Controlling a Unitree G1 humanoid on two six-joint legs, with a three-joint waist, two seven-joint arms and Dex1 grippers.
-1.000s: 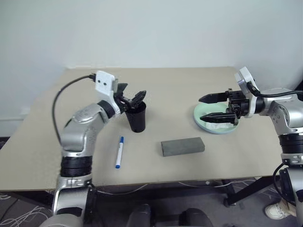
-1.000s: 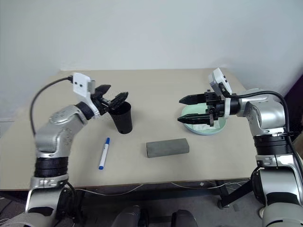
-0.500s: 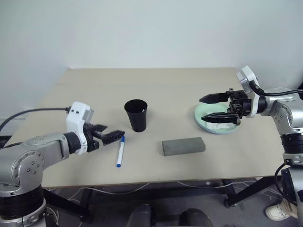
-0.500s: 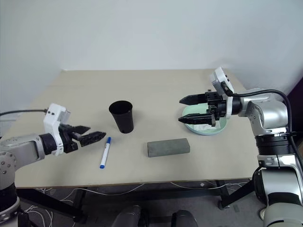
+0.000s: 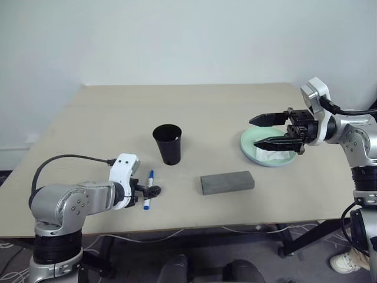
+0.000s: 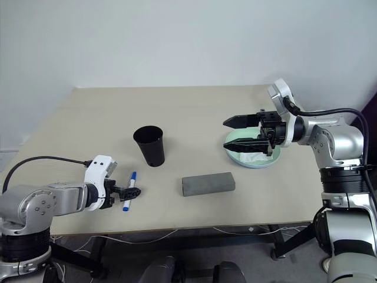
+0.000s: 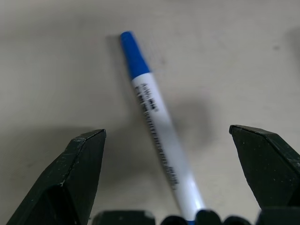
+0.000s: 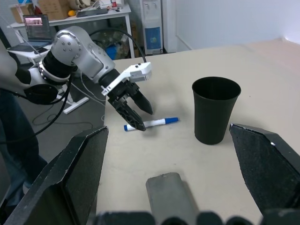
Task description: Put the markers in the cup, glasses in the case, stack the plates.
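Observation:
A white marker with a blue cap lies on the table in front of the black cup. My left gripper is low over the marker's near end, open, with one finger on each side of the barrel. The grey case lies shut at the table's middle front. A pale mint plate at the right holds a crumpled white tissue, and a bluish edge shows along its front. My right gripper hangs open above the plate's left rim. The glasses are out of view.
The tan table ends close in front of the marker and the case. The right wrist view looks across the table at the cup, the marker and my left gripper.
My left arm came away from the cup's rim, swung down toward the table's front left, and now straddles the blue-capped marker. The right gripper has stayed over the plate.

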